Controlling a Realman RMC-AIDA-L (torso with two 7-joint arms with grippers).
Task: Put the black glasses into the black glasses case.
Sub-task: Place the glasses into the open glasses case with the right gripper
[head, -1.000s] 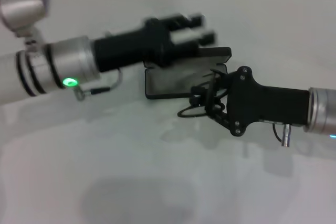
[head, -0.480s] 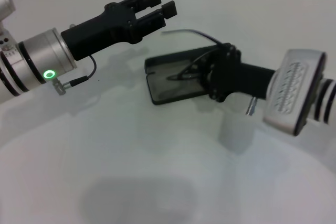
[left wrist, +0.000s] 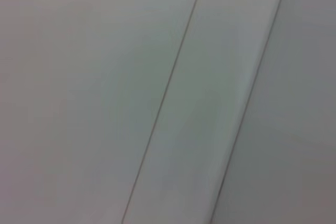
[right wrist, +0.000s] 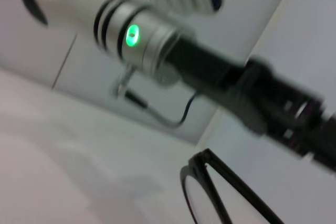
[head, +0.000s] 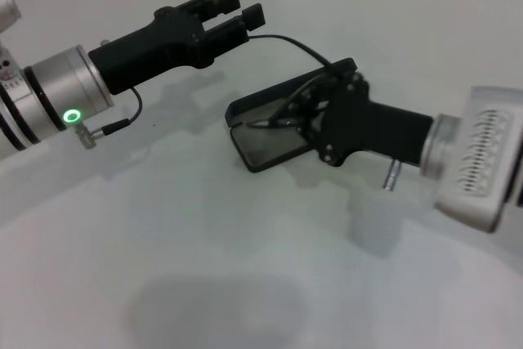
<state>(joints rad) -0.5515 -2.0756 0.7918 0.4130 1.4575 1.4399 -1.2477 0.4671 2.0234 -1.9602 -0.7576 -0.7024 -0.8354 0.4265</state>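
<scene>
the black glasses case lies open on the white table, and the black glasses sit over its grey interior — pinched in the right gripper. one temple arm arcs up past the lid. the left gripper hovers apart behind the case, fingers slightly parted, holding nothing.

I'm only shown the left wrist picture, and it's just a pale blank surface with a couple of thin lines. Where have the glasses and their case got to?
Observer: The head view shows the black rectangular hard case lying open on the white table, with its grey lining showing.
Visitor: And the glasses?
Observer: The thin black wire-frame glasses are at the tip of the right gripper, over the open case. One temple arm arcs up above it.
Visitor: So what is my camera's arm doing?
Observer: The left gripper hangs in the air to the left of the case and farther back, open and touching nothing.
</scene>
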